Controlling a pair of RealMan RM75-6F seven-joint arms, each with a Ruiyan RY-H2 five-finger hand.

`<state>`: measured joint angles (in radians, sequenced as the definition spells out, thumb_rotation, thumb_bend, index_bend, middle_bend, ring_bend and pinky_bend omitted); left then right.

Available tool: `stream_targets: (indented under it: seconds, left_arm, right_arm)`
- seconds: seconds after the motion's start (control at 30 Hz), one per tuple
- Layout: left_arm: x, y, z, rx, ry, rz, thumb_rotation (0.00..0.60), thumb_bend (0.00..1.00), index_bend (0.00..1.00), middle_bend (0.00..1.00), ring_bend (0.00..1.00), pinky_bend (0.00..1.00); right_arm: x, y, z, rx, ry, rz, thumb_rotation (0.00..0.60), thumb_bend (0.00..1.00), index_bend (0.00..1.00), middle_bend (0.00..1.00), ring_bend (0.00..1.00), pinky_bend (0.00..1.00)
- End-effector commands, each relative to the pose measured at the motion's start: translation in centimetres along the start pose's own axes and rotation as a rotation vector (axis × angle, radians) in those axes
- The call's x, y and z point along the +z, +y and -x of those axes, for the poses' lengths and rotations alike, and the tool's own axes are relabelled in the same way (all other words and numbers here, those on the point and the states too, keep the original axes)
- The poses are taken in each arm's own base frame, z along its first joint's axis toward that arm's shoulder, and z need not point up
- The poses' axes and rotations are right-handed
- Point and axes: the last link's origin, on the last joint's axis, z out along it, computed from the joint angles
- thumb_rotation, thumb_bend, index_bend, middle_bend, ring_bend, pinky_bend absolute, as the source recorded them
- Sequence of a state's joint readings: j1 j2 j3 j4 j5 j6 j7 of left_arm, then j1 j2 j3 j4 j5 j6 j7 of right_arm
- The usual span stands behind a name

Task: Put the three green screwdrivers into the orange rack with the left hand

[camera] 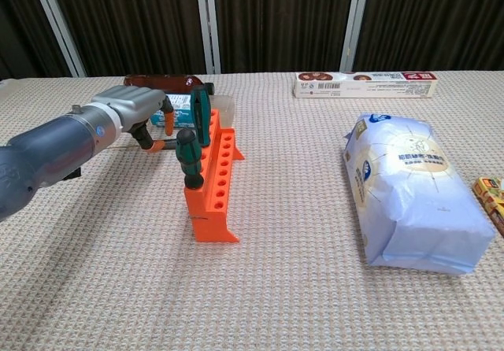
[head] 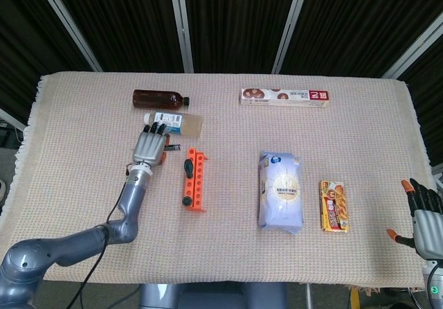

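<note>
Head high overhead – chest low, frontal

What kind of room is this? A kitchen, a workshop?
Probably a robot test setup, not a home: a cloth-covered table before dark curtains, a robot hand reaching over it, and an orange rack among groceries.

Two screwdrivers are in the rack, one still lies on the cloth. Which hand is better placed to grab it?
Left. The left hand hovers right over the last screwdriver, just beside the orange rack. The right hand sits at the table's right edge, past the snack packet.
</note>
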<state>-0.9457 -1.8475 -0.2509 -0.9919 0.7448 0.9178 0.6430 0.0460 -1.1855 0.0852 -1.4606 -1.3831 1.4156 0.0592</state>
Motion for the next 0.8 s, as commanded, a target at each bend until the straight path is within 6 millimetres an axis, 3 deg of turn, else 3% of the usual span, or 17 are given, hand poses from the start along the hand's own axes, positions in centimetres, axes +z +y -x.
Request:
stream_targets:
  seconds: [0.03,0.5,0.8]
  left_arm:
    - [-0.2,-0.1,-0.1,-0.016,0.011,0.004,0.6,0.41,0.44,0.23,0.1,0.18]
    - [-2.0,0.2,-1.2,-0.092,0.112,0.081,0.6,0.41,0.44,0.2,0.05,0.17]
    - [-2.7,0.6,0.7,-0.116,-0.007,0.103,0.6,0.41,0.44,0.2,0.07,0.19]
  right_arm:
    - [0.0,0.1,0.0,0.0,0.001,0.003,0.6,0.0,0.0,0.0,0.0,0.0]
    - [0.0,0.2,0.1,0.003,-0.005,0.005,0.6,0.0,0.0,0.0,0.0,0.0]
    - [-0.2,0.4,0.1,0.003,-0.004,0.013,0.6,0.0,0.0,0.0,0.0,0.0]
